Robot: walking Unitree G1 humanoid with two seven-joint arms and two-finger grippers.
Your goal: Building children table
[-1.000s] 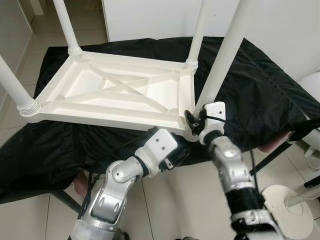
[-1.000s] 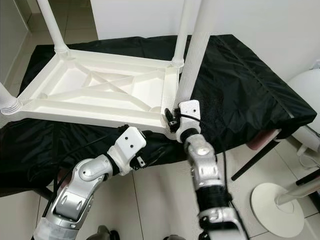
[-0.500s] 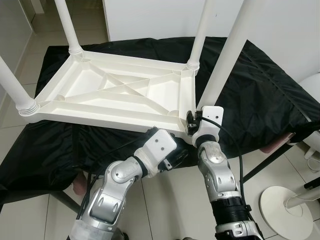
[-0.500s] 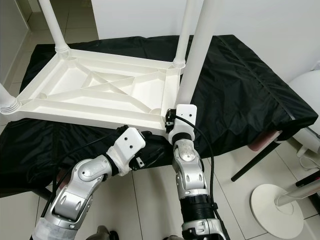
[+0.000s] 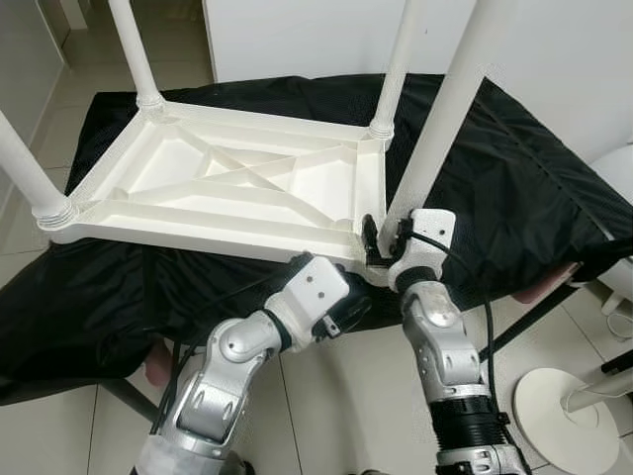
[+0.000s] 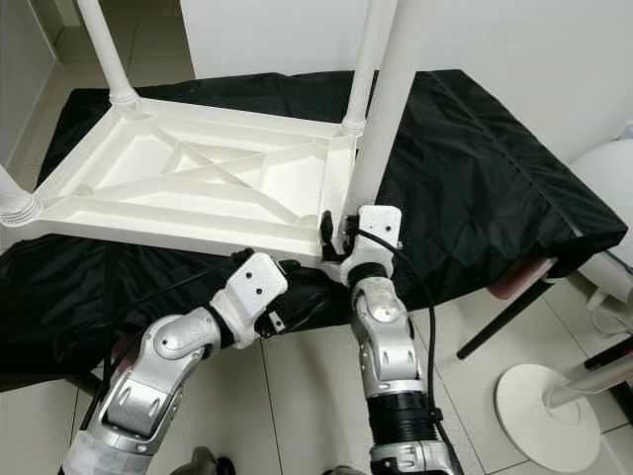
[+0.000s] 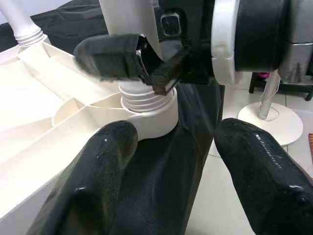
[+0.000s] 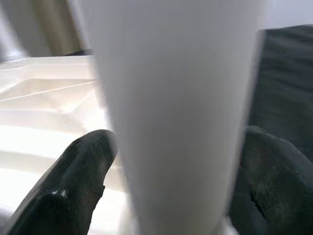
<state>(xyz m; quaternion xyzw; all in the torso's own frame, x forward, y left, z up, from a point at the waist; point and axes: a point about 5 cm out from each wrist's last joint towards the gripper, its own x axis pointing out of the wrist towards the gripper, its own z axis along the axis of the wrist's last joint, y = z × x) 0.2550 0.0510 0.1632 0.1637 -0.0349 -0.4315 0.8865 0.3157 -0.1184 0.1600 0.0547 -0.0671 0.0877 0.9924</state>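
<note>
A white plastic children's table (image 5: 237, 183) lies upside down on a black cloth (image 5: 514, 178), its legs pointing up. My right gripper (image 5: 381, 237) is open around the near-right leg (image 5: 445, 109) just above its threaded collar (image 7: 149, 100); in the right wrist view a black finger (image 8: 73, 191) sits on each side of that leg (image 8: 171, 98). My left gripper (image 7: 181, 161) is open, just below and in front of the same corner, with nothing between its fingers (image 7: 98, 181). The other legs (image 5: 134, 49) stand in their sockets.
The cloth-covered surface drops off at its near edge onto tiled floor. At the right are a white round stand base (image 5: 564, 406), black slanted chair legs (image 5: 514, 322) and a white rounded object (image 5: 618, 163). A white wall stands behind.
My right forearm swung left and then partly back while its gripper stayed on the base of the leg. The left arm has hardly moved.
</note>
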